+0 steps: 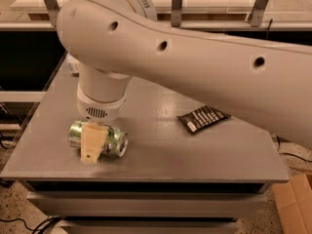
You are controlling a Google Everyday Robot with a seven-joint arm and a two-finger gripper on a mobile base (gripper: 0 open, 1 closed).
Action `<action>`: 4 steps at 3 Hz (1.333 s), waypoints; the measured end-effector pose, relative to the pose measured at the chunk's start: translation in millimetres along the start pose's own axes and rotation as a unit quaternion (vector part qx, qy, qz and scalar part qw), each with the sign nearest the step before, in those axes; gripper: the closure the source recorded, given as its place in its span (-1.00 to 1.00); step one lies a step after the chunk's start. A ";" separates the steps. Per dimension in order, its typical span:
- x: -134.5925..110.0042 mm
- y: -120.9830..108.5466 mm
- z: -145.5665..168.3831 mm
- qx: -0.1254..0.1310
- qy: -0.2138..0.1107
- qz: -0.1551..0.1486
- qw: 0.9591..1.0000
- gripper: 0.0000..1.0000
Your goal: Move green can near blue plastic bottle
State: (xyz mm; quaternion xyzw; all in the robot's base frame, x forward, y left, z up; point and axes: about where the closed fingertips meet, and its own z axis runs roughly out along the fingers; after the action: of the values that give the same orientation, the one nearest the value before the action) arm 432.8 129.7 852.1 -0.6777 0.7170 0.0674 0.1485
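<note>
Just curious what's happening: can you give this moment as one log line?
claw: down at can | can: lying on its side on table | wrapper: apart from can

No wording can be read. The green can shows only blurred markings. The black wrapper to its right bears pale stripes, perhaps print. The claw sits over the can.
</note>
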 end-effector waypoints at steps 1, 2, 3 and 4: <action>1.6 -6.2 6.0 0.003 0.001 0.006 1.000 -0.17; -2.2 -14.8 -0.2 0.015 -0.003 0.004 1.000 0.28; -14.0 -24.7 -13.5 0.031 -0.016 -0.008 0.999 0.76; -33.1 -41.1 -25.6 0.046 -0.027 -0.022 0.998 1.00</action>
State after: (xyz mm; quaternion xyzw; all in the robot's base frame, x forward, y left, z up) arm 471.7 150.7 890.7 -0.6835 0.7003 0.0493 0.2000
